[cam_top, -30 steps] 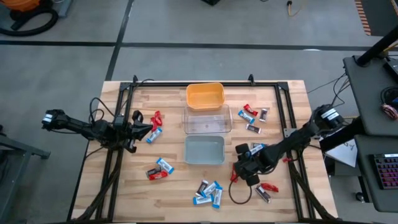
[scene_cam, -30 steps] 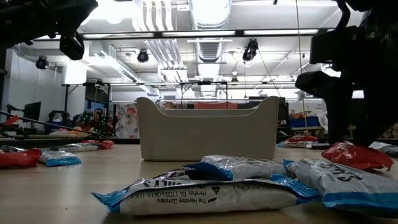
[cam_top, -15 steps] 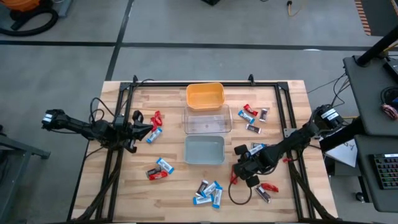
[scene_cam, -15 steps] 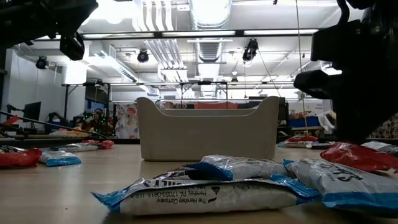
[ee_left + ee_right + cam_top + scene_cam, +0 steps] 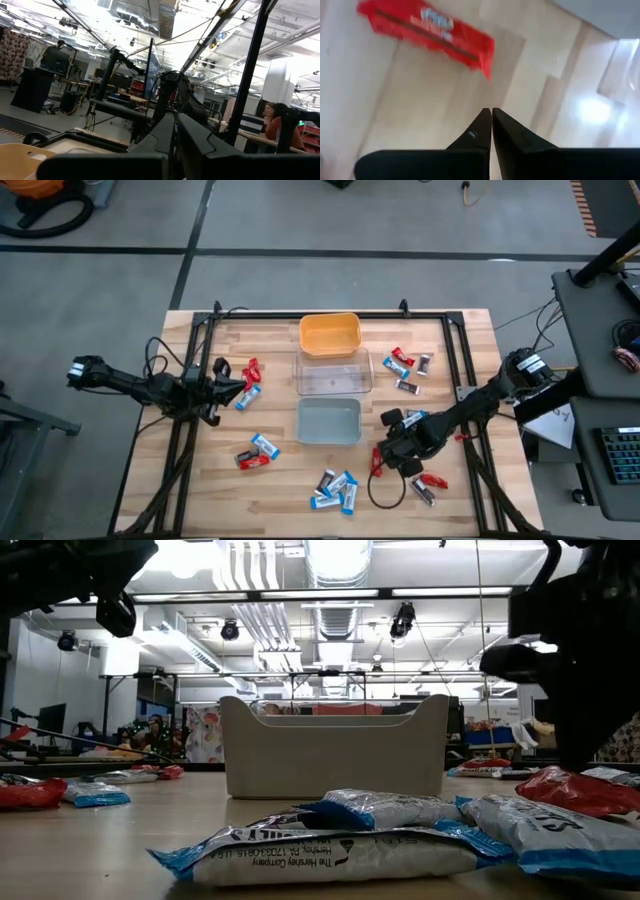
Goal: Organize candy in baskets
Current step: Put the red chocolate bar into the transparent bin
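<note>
Three baskets stand in a row at mid-table: yellow-orange (image 5: 329,333) farthest, clear (image 5: 333,372) in the middle, grey-blue (image 5: 329,420) nearest. Wrapped candy lies scattered around them. My right gripper (image 5: 385,456) hangs just right of the grey-blue basket and points steeply down. Its fingers (image 5: 491,114) are shut with nothing between them. A red candy (image 5: 427,35) lies flat on the wood just ahead of the fingertips. My left gripper (image 5: 240,388) is shut and empty, held above the table's left side beside a red and blue candy pair (image 5: 249,381).
More candy lies at the near left (image 5: 257,450), near middle (image 5: 335,488), far right (image 5: 408,366) and near right (image 5: 428,483). A blue one (image 5: 410,420) sits by my right wrist. A black frame (image 5: 330,313) runs along the table's far edge and sides.
My right gripper has shut on nothing and tipped. Its fingertips have lifted slightly off the wood beside the red candy, which stays lying where it was.
</note>
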